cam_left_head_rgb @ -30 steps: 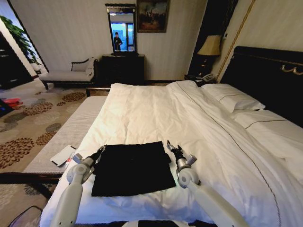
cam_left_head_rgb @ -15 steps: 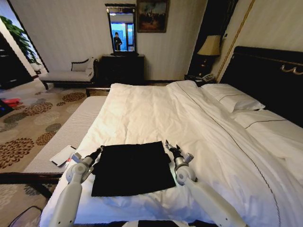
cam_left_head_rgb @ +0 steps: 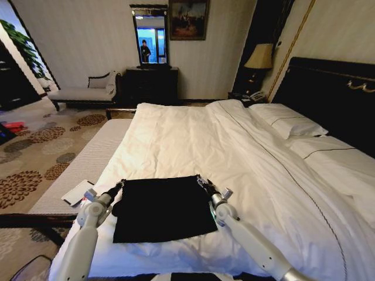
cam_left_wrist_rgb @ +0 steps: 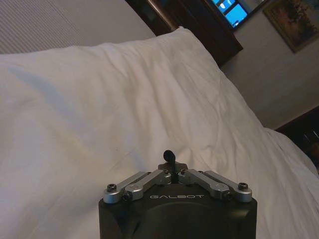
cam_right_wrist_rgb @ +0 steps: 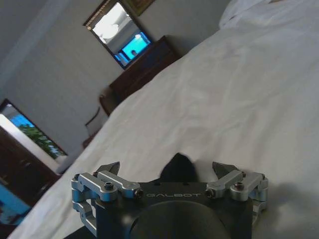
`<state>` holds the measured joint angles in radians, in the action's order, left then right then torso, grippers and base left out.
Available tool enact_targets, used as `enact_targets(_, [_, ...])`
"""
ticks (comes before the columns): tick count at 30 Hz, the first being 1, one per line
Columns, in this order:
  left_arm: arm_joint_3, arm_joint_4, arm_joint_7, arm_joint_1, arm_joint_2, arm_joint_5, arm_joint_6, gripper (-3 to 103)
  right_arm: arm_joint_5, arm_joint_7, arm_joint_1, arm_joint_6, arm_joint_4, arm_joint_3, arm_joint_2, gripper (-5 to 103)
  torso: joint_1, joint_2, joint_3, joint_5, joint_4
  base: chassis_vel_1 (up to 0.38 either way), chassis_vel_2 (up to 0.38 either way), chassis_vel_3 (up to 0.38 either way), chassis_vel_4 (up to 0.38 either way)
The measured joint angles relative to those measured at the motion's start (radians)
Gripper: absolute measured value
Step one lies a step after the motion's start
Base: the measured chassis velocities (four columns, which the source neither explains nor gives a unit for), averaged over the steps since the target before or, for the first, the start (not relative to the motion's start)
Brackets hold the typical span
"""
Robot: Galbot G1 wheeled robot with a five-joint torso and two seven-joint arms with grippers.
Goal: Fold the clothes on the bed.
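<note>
The clothes, a black T-shirt folded into a rectangle, lie near the front edge of the white bed. My left gripper is at the shirt's far left corner. In the left wrist view this gripper is shut, and a small black tip of fabric sticks out between its fingers. My right gripper is at the far right corner. The right wrist view shows it open, with a black fold of the shirt between the spread fingers.
A white flat device lies on the grey bench along the bed's left side. Pillows and the dark headboard are on the right. A chaise, a dresser with a mirror and a lamp stand along the far wall.
Both grippers are now at the shirt's far corners. The right one has shifted left onto its corner. The shirt's right edge now lies smoother.
</note>
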<state>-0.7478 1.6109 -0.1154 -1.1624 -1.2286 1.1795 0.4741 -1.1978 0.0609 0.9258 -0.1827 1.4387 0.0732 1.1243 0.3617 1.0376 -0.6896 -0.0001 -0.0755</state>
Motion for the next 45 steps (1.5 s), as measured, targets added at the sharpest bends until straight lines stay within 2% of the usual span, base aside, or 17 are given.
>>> enact_targets(10, [-0.003,0.013,0.001,-0.015,0.001,-0.007,-0.008,1,0.002,-0.028,-0.016,-0.003,-0.043,0.007,0.038,101,0.000,0.000,0.000,0.0001,0.0000,0.000,0.000,0.000,0.000])
enact_targets(11, [-0.004,0.014,0.001,-0.016,0.000,-0.007,-0.008,1,0.002,-0.028,-0.015,-0.002,-0.043,0.007,0.038,90,0.000,0.000,0.000,0.0001,0.0000,0.000,0.000,0.000,0.000])
enact_targets(13, [-0.004,0.015,0.001,-0.017,0.000,-0.008,-0.008,1,0.002,-0.028,-0.014,-0.002,-0.043,0.007,0.038,90,0.000,0.000,0.000,0.0001,0.0000,0.000,0.000,0.000,0.000])
enact_targets(16, [-0.005,0.019,0.001,-0.020,0.000,-0.010,-0.010,1,0.000,-0.026,-0.010,-0.001,-0.040,0.003,0.032,74,0.000,0.000,0.000,0.0001,0.0000,0.000,0.000,0.000,0.000])
enact_targets(18, [-0.005,0.020,0.001,-0.021,0.000,-0.010,-0.011,1,0.000,-0.025,-0.010,-0.001,-0.040,0.002,0.030,74,0.000,0.000,0.000,0.0001,0.0000,0.000,0.000,0.000,0.000])
enact_targets(22, [-0.005,0.026,0.002,-0.024,0.000,-0.014,-0.013,1,0.001,-0.020,-0.010,0.000,-0.039,-0.004,0.026,52,0.000,0.000,0.000,0.0001,0.0000,0.000,0.000,0.000,0.000])
enact_targets(23, [-0.005,0.026,0.002,-0.024,0.000,-0.014,-0.013,1,0.001,-0.020,-0.010,0.000,-0.039,-0.004,0.026,52,0.000,0.000,0.000,0.0001,0.0000,0.000,0.000,0.000,0.000])
enact_targets(26, [-0.006,0.031,0.003,-0.027,-0.001,-0.016,-0.017,1,0.002,-0.019,-0.011,0.000,-0.037,-0.006,0.024,37,0.000,0.000,0.000,0.0001,0.0000,0.000,0.000,0.000,0.000])
enact_targets(27, [-0.006,0.031,0.003,-0.027,-0.001,-0.016,-0.017,1,0.002,-0.019,-0.011,0.000,-0.037,-0.006,0.024,37,0.000,0.000,0.000,0.0001,0.0000,0.000,0.000,0.000,0.000])
enact_targets(29, [-0.007,0.034,0.003,-0.028,-0.001,-0.017,-0.020,1,0.003,-0.020,-0.012,0.000,-0.033,-0.007,0.021,26,0.000,0.000,0.000,0.0001,0.0000,0.000,0.000,0.000,0.000])
enact_targets(31, [-0.007,0.035,0.003,-0.028,0.000,-0.017,-0.020,1,0.003,-0.020,-0.012,0.000,-0.031,-0.008,0.020,26,0.000,0.000,0.000,0.0001,0.0000,0.000,0.000,0.000,0.000])
enact_targets(35, [-0.011,0.045,0.017,-0.027,0.001,-0.017,-0.036,1,0.003,-0.025,-0.012,-0.009,-0.015,-0.017,0.013,4,0.000,0.000,0.000,0.0001,0.0000,0.000,0.000,0.000,0.000])
enact_targets(41, [-0.033,0.095,0.071,-0.040,0.000,0.000,-0.091,1,-0.004,-0.050,0.001,-0.045,0.040,-0.043,-0.003,2,0.000,0.000,0.000,0.0002,0.0003,0.000,0.000,0.000,0.000])
enact_targets(45, [-0.068,0.203,0.111,-0.077,-0.021,0.060,-0.124,1,-0.052,-0.088,0.048,-0.084,0.160,-0.100,-0.023,2,0.000,0.000,0.000,0.0002,0.0000,0.000,0.000,0.000,0.000])
